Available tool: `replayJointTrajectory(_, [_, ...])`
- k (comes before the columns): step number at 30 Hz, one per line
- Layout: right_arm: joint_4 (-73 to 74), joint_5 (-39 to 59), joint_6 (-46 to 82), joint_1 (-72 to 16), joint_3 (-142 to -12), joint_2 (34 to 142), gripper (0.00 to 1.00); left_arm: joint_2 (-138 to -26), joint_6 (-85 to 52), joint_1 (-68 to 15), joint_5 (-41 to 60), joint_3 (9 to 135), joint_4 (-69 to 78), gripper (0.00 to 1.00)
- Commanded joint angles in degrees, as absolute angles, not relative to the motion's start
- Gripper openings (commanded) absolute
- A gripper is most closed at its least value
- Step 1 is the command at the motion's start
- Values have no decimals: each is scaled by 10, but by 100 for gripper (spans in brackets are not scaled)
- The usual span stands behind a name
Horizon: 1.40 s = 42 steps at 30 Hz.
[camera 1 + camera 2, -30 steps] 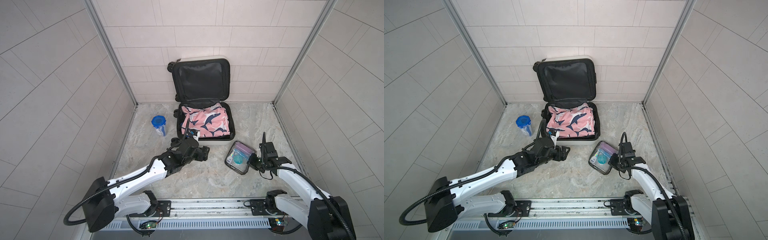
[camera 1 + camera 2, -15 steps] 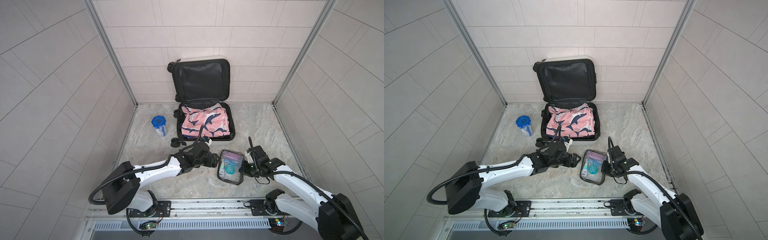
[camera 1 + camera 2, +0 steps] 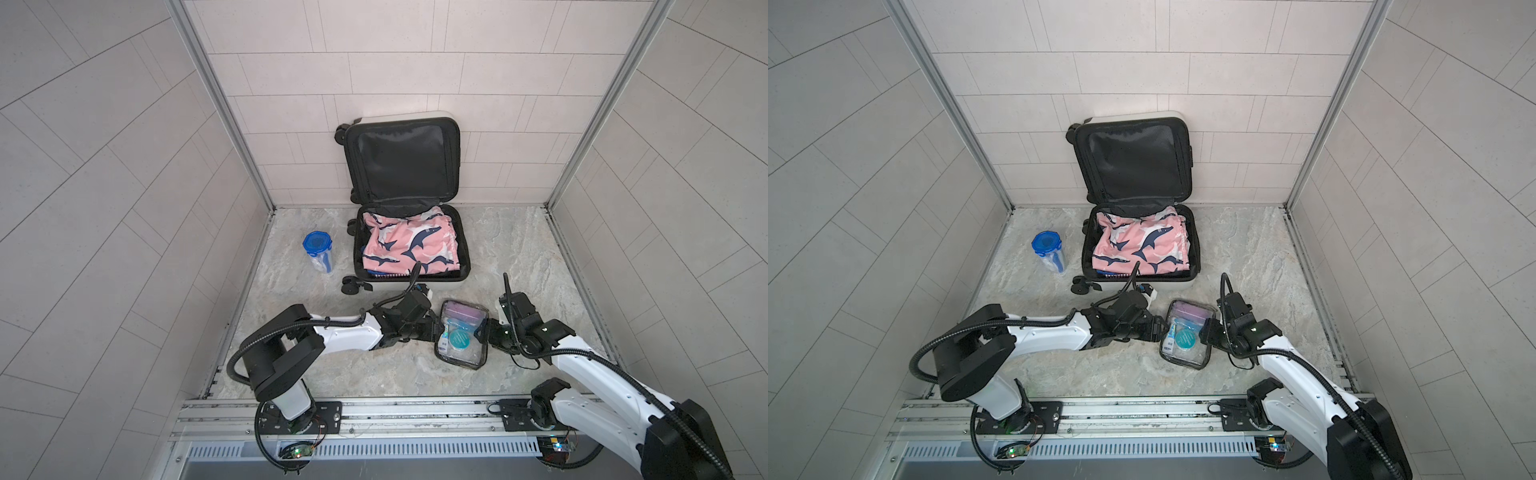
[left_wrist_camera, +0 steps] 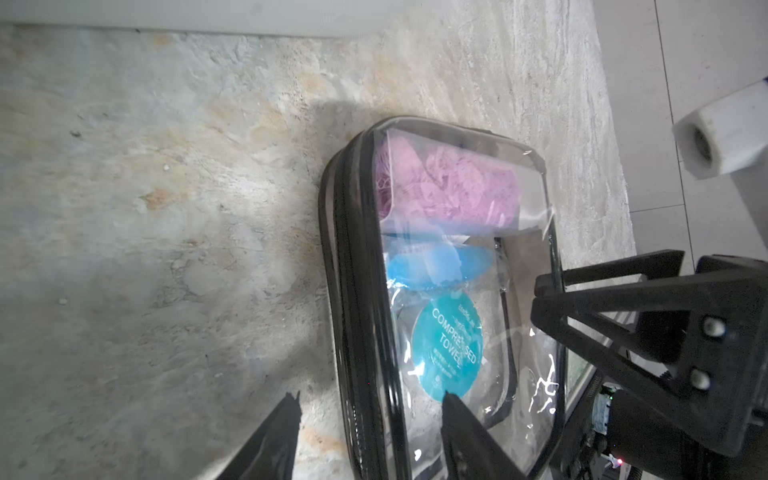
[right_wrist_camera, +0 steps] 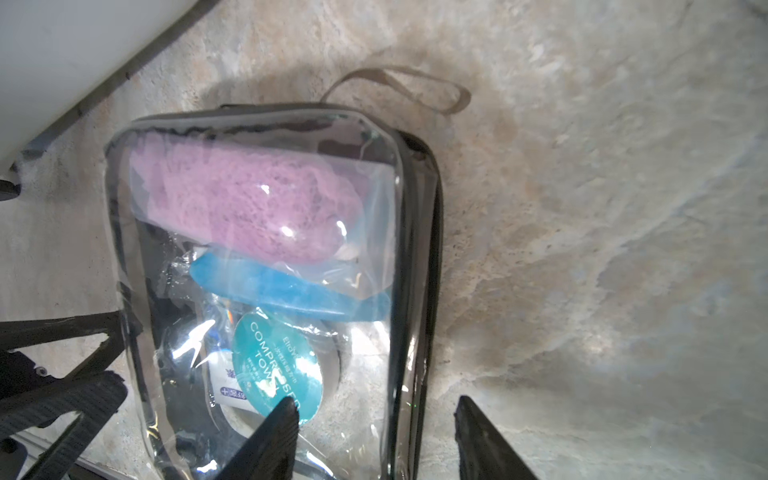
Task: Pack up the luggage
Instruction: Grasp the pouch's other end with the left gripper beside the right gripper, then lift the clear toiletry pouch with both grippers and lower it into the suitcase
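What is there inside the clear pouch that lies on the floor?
Through the clear pouch show a pink sponge-like item, a blue item next to it, a round teal compressed-towel pack and a small white sachet. Anything beneath them is covered.

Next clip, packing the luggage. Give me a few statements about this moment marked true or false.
The luggage stands open, its lid against the back wall. True.
The clear pouch lies inside the luggage. False: it lies on the floor in front of it, between the left gripper and the right gripper.
A pink shark-print garment lies in the luggage. True.
The blue-lidded container lies tipped over, right of the luggage. False: it stands upright, left of it in both top views.
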<state>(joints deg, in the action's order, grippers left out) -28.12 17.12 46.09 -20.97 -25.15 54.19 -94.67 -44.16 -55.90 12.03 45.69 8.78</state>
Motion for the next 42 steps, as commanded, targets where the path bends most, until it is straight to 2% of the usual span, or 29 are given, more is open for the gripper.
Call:
replayJointTrajectory(1, [-253, 164, 476, -210, -241, 552, 56, -962, -449, -564, 133, 482, 120, 56])
replayJointTrajectory(8, [-234, 167, 482, -211, -238, 563, 44, -996, -450, -569, 148, 503, 130, 45])
replayJointTrajectory(11, [-230, 170, 486, -211, -236, 563, 33, -1005, -450, -571, 153, 508, 135, 36])
replayJointTrajectory(17, [-246, 180, 496, -211, -244, 545, 4, -979, -455, -573, 150, 524, 106, 0])
replayJointTrajectory(18, [-253, 182, 500, -212, -247, 538, 0, -968, -454, -573, 146, 530, 89, 0])
replayJointTrajectory(29, [-326, 220, 529, -228, -333, 448, 0, -852, -418, -589, 119, 585, -63, 0])
replayJointTrajectory(33, [-299, 230, 553, -235, -373, 440, 0, -798, -399, -590, 79, 598, -94, 0])
replayJointTrajectory(39, [-244, 227, 551, -242, -466, 521, 0, -762, -352, -575, 3, 636, -127, 0])
replayJointTrajectory(42, [-241, 225, 534, -241, -536, 591, 0, -773, -335, -542, 8, 673, -154, 0])
